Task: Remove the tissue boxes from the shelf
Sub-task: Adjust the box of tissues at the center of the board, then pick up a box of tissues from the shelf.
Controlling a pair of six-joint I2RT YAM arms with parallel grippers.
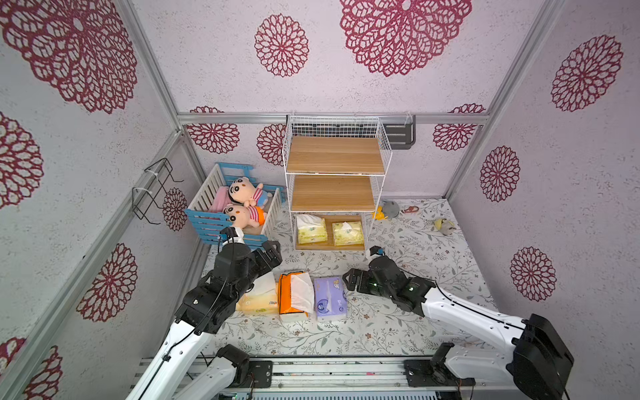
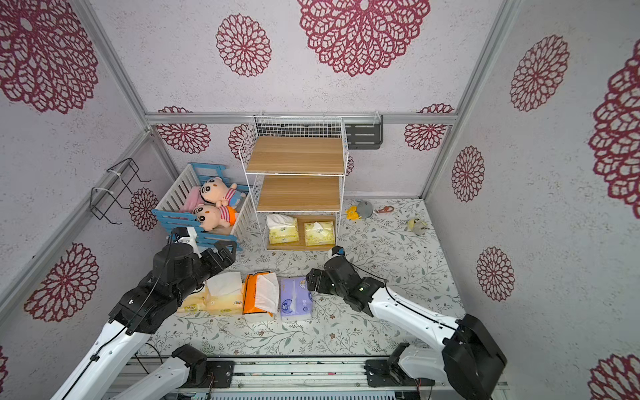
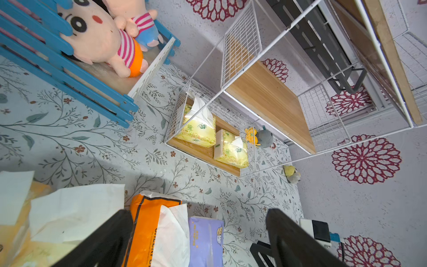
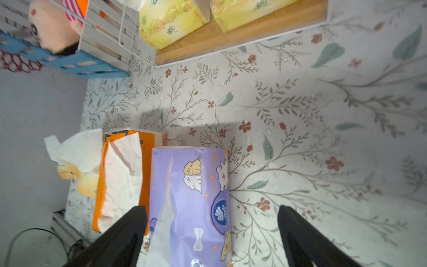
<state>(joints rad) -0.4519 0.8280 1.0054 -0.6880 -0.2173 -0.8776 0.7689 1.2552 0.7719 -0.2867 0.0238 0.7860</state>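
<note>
Nearest the robot, four tissue packs lie in a row on the flowered desk (image 1: 415, 249), off the shelf. From the robot's left to right they are the two peach packs (image 2: 223, 302), partly hidden under the left arm, then the orange pack (image 1: 292, 294) and the lavender pack (image 1: 329, 298). Each pack touches or sits just beside its neighbour. White tissue pokes up from the peach and orange ones.

The right gripper (image 4: 211, 208) hangs low at the lavender pack with its jaws spread wide. In the right wrist view the pack runs between the fingers. One finger is just beside the edge that faces the orange pack, and the other stands clear over bare desk, so nothing is pinched. The left gripper (image 3: 198, 212) hovers above the desk just beyond the peach packs, jaws also spread and holding nothing.

Farther back stands the white wire shelf (image 1: 334, 156) against the rear wall. Its lowest board carries the two yellow packs (image 1: 311, 230), side by side with a small gap, tissue sticking out of each. Just beside the shelf, on the robot's left, is the blue and white crib (image 1: 221, 221) with two dolls (image 1: 244, 190) lying in it. On the shelf's other side, near the rear wall, a few small soft toys (image 1: 390, 209) lie on the desk.
</note>
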